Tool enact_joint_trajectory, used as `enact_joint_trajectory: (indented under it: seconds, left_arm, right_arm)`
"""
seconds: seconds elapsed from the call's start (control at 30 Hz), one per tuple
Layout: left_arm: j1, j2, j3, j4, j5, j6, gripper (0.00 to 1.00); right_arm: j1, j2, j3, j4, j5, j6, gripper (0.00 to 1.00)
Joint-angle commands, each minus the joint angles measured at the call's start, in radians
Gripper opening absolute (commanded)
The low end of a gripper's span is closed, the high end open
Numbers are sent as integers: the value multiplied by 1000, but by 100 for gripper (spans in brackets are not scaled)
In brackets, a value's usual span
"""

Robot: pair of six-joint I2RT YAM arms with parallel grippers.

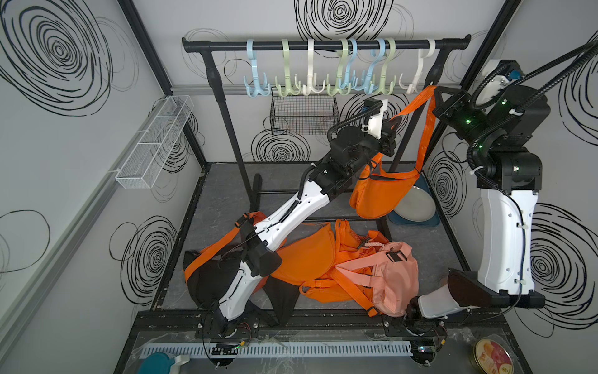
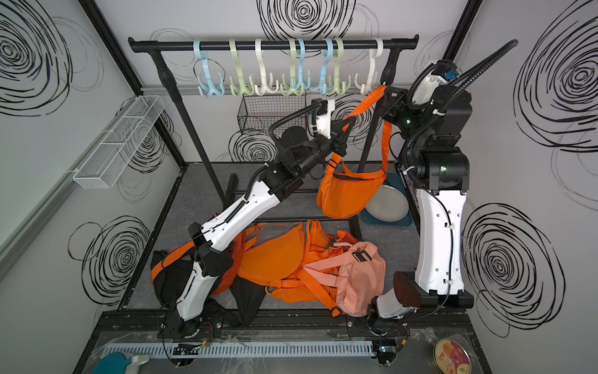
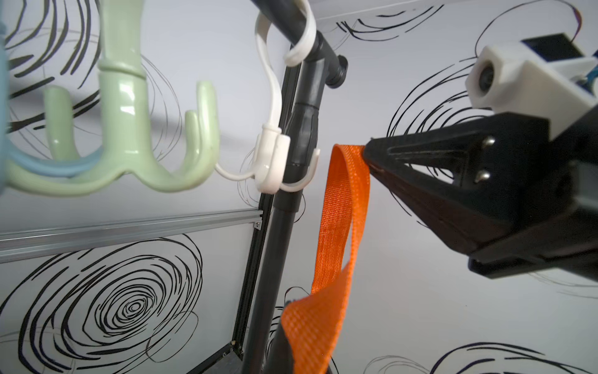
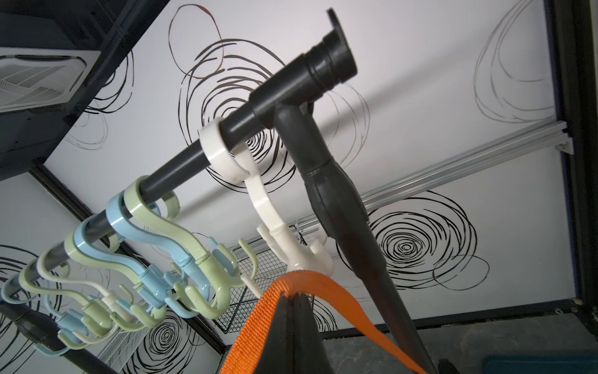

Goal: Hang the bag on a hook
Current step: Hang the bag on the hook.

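Hidden or unclear:
- Left tool (image 2: 348,124): its fingers are mostly covered by the strap in the left wrist view and show only small and dark in both top views. It is clenched, and the orange strap (image 3: 336,210) runs straight into it.
- Right tool (image 3: 372,158): fingers (image 4: 281,323) pressed together. The strap folds over their tips. I cannot tell whether any webbing is pinched between them.
- In the right wrist view the strap's fold covers the bottom of the white hook (image 4: 291,246), so contact with its prongs cannot be judged there. In the left wrist view the fold sits just beside the hook, apart from the nearest prong.
- The grey plate (image 1: 417,207) is partly covered by the bag. The heap of other bags (image 1: 323,259) is partly under the left arm.

Position of the bag:
- The orange bag (image 1: 378,197) hangs in the air on its strap, between the two arms and over the far right of the counter (image 1: 220,200).
- The strap rises from the bag's right end to the right tool, bends there and drops to the left tool. Its peak is at the right tool.
- The white hook is the rightmost one on the black rail (image 1: 323,44).
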Motion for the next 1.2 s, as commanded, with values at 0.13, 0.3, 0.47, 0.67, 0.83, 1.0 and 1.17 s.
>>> enact_joint_trajectory:
  seconds: [0.13,0.3,0.47,0.67,0.83,1.0,1.17]
  left_arm:
    - [24,14,52,115,-41,-81,0]
    - [24,32,70,116,-8,-96,0]
    - [1,-21,51,47,13,-12,0]
    - [31,-108,7,-38,27,-35,0]
    - [33,-136,18,-110,-17,5,0]
    - [42,-134,20,-165,-20,8,0]
    - [43,-140,26,-195,-10,20,0]
  right_arm:
    - [-46,95,152,82,-26,23,0]
    - [-72,143,189,88,-115,61,0]
    - [-67,-59,-234,269,-207,-19,51]
    - [-63,-462,-939,700,-226,-41,83]
    - [49,-584,-1155,745,-282,-140,90]
    - [199,-662,-1262,731,-174,-312,96]
    - [257,-609,-1222,620,46,-452,90]
